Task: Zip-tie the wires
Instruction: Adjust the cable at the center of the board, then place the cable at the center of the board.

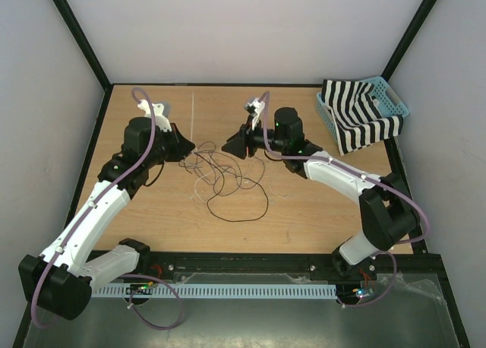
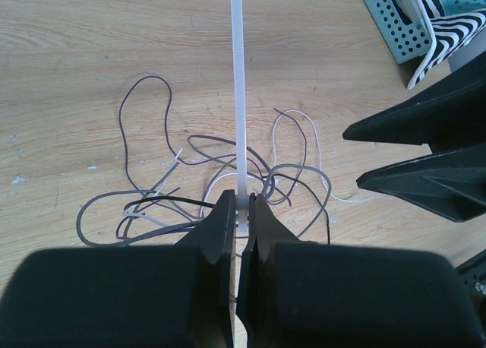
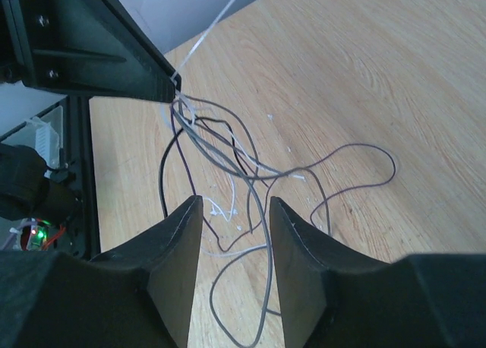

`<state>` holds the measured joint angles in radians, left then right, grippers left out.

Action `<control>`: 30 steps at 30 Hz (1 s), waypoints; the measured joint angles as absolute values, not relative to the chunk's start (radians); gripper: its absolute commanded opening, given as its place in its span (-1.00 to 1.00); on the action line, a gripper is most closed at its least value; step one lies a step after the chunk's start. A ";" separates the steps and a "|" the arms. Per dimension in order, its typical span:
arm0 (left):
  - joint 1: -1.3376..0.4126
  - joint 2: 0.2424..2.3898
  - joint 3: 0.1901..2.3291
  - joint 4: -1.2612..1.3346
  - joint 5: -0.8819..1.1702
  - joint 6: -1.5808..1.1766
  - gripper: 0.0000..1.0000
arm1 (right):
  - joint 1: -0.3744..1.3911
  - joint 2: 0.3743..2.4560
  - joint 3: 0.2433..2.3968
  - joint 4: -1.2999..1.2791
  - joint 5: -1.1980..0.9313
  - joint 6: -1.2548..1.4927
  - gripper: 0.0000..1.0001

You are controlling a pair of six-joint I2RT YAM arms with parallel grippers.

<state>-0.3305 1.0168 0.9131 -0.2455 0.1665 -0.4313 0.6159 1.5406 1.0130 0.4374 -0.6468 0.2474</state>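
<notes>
The wires (image 1: 228, 182) hang in a loose tangle of thin dark and pale loops from the tip of my left gripper, over the wooden table between the two arms. My left gripper (image 1: 189, 146) is shut on one end of the zip tie (image 2: 238, 97), a whitish strip that runs straight out from the jaws (image 2: 243, 204) over the tangle (image 2: 175, 201). In the top view the zip tie (image 1: 193, 116) shows as a faint line toward the far edge. My right gripper (image 1: 226, 145) faces the left one and stands open (image 3: 235, 204), high over the table, holding nothing. Its black fingers (image 2: 425, 120) show at the right of the left wrist view.
A light blue perforated basket (image 1: 396, 99) with a black-and-white striped cloth (image 1: 357, 120) stands at the far right corner. Black frame posts and pale walls close in the table on three sides. Purple arm cables run along both arms.
</notes>
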 measured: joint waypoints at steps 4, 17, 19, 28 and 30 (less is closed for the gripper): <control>-0.331 1.017 0.911 -0.244 0.179 -0.432 -1.00 | 0.624 1.562 1.042 0.459 -0.633 0.289 0.02; -0.331 0.989 0.856 -0.221 0.228 -0.432 -1.00 | 0.640 1.647 1.146 0.564 -0.495 0.590 0.09; -0.331 0.983 0.851 -0.215 0.236 -0.432 -1.00 | 0.649 1.668 1.164 0.580 -0.488 0.620 0.10; -0.331 0.978 0.844 -0.210 0.259 -0.432 -1.00 | 0.713 1.752 1.207 0.594 -0.482 0.686 0.07; -0.331 0.978 0.844 -0.207 0.262 -0.432 -1.00 | 0.722 1.763 1.211 0.593 -0.484 0.693 0.00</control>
